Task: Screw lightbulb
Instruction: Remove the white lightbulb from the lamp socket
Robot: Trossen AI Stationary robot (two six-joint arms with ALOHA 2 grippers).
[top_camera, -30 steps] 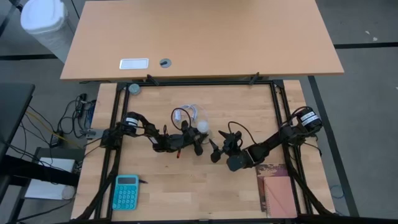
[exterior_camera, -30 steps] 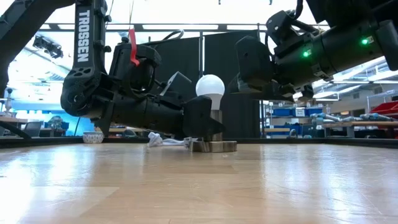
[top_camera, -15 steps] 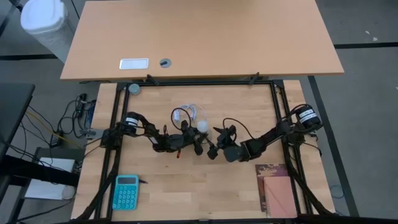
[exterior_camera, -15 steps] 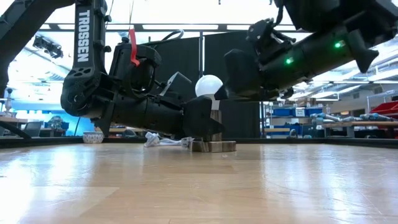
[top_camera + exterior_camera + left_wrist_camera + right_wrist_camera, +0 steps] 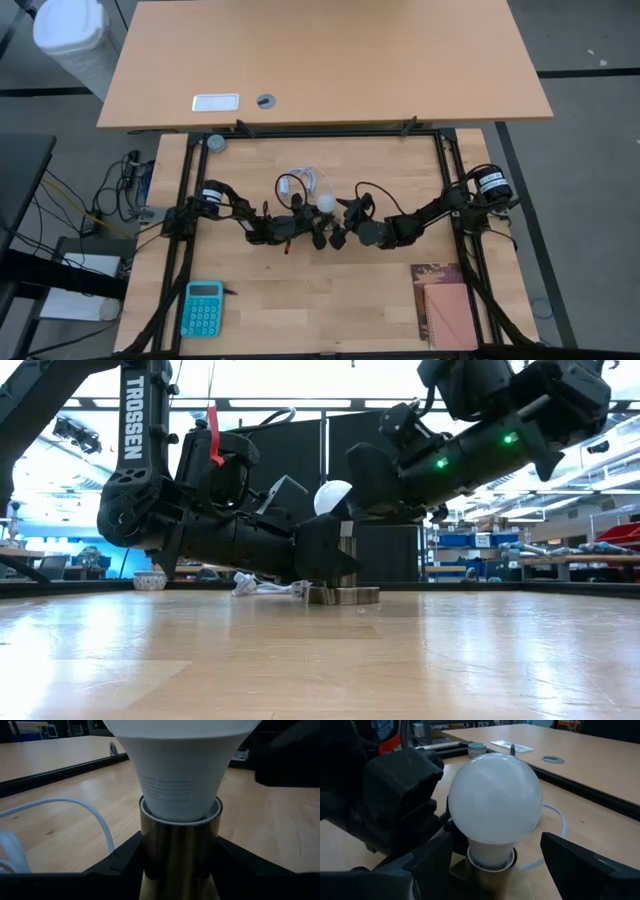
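Your left gripper (image 5: 318,232) is clenched on the brass socket (image 5: 179,851) under the lightbulb (image 5: 494,805); your right gripper (image 5: 495,852) stands released around the bulb

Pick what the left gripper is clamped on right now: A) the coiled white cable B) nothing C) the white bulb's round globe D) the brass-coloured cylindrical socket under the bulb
D: in the left wrist view the left gripper has a dark finger on each side of the brass-coloured cylindrical socket, just below the white pear-shaped lightbulb; the right gripper stands open around the globe.
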